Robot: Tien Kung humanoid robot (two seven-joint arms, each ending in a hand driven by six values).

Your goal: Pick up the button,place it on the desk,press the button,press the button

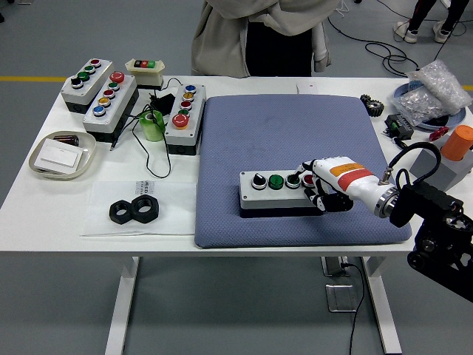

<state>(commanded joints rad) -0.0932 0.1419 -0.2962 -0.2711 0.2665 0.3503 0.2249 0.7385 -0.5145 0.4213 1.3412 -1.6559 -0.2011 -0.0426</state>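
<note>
A white button box [275, 190] with a black knob, two green buttons and a red button lies on the blue-grey mat [295, 133]. My right hand [319, 187], white with black fingers, rests on the box's right end, its fingers curled over the red button and the right green button. It holds nothing. The left arm is not in view.
Three other button boxes [111, 100] and a small switch box [144, 72] stand at the back left. A tray [60, 155] and two black nuts [134, 211] lie at the left. Bags and parts [432, 89] sit at the right. A person [259, 33] stands at the far side.
</note>
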